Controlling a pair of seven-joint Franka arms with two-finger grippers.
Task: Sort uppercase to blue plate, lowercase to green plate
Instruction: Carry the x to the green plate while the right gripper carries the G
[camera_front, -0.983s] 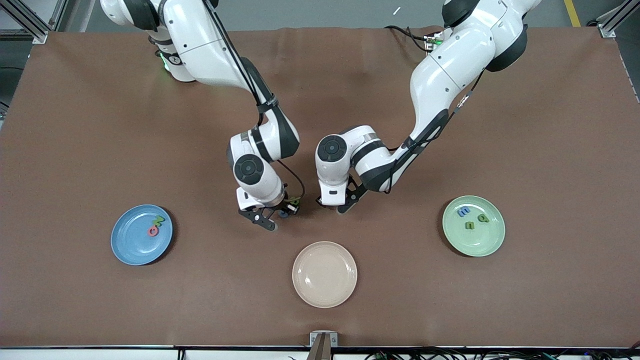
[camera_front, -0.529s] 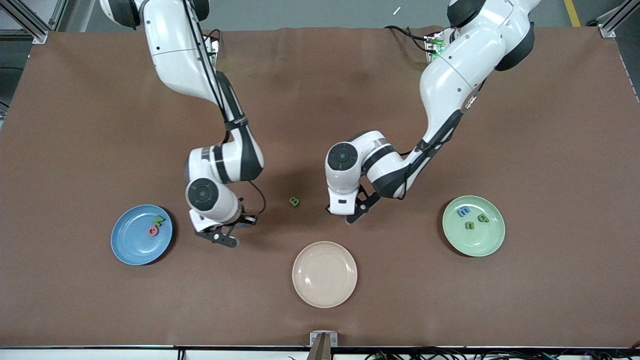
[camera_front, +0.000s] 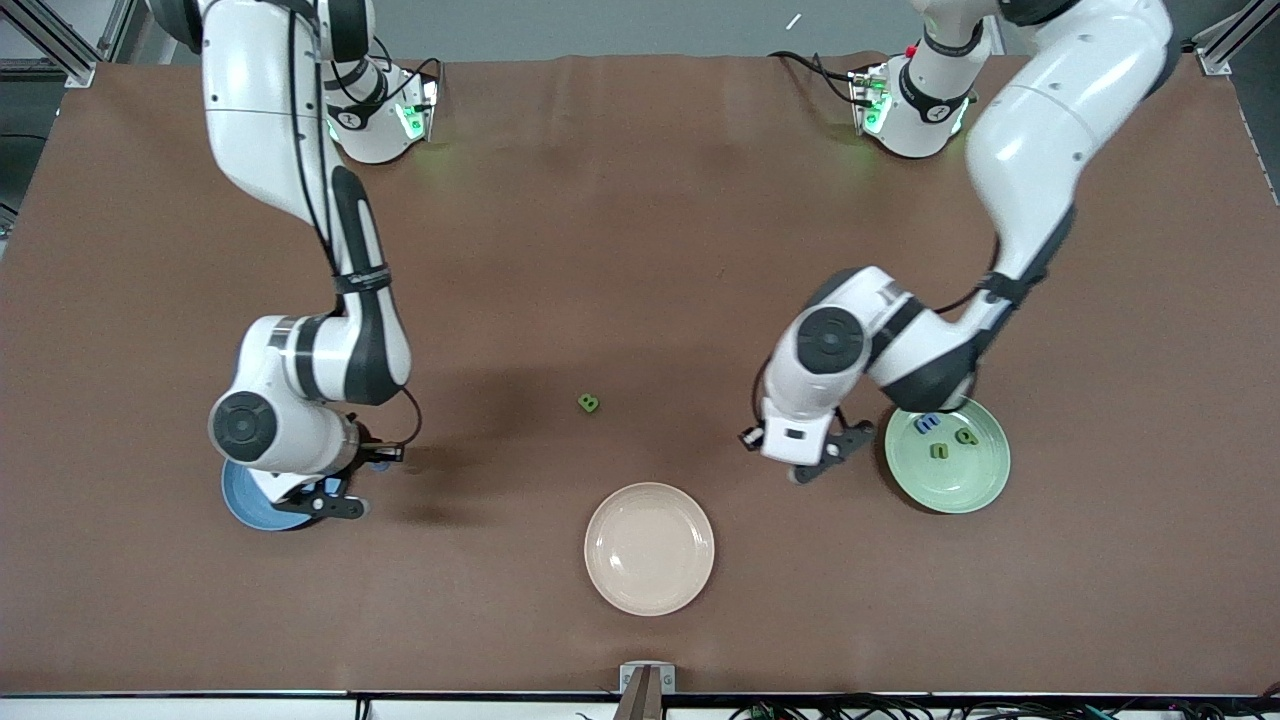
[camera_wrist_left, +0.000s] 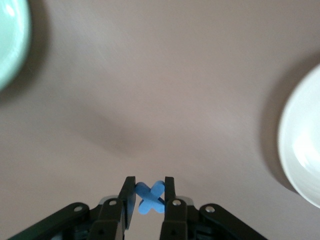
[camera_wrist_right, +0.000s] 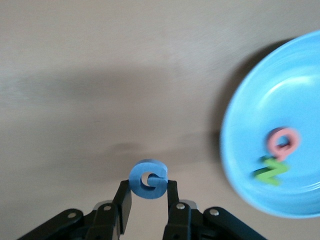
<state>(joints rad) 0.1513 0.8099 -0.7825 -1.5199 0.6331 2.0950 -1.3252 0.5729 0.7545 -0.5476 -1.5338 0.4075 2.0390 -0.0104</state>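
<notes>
Both arms are out over the brown tabletop (camera_front: 640, 250), each carrying a letter. The blue plate (camera_front: 240, 503) sits half hidden under the right arm's wrist; in the right wrist view it lies off to one side of the jaws, not under them, with the pink Q (camera_wrist_right: 283, 142) and green N (camera_wrist_right: 271, 171) already in it. The right gripper (camera_wrist_right: 148, 200) has its jaws pinched on the blue G (camera_wrist_right: 148, 179), only by its lower edge, so a jolt could twist it loose before it reaches the rim.

The green plate (camera_front: 975, 480) holds the blue m (camera_front: 927, 423), green a (camera_front: 939, 451) and green n (camera_front: 966, 436). The left gripper (camera_wrist_left: 150, 202) hangs just beside that plate, jaws clamped on the blue x (camera_wrist_left: 150, 197); opening here drops it on bare cloth, short of the rim.

The cream plate (camera_front: 649, 549) waits unused, a tempting wrong target. The little green B (camera_front: 589, 403) lies alone mid-table, well apart from both sets of jaws, easy to forget.
</notes>
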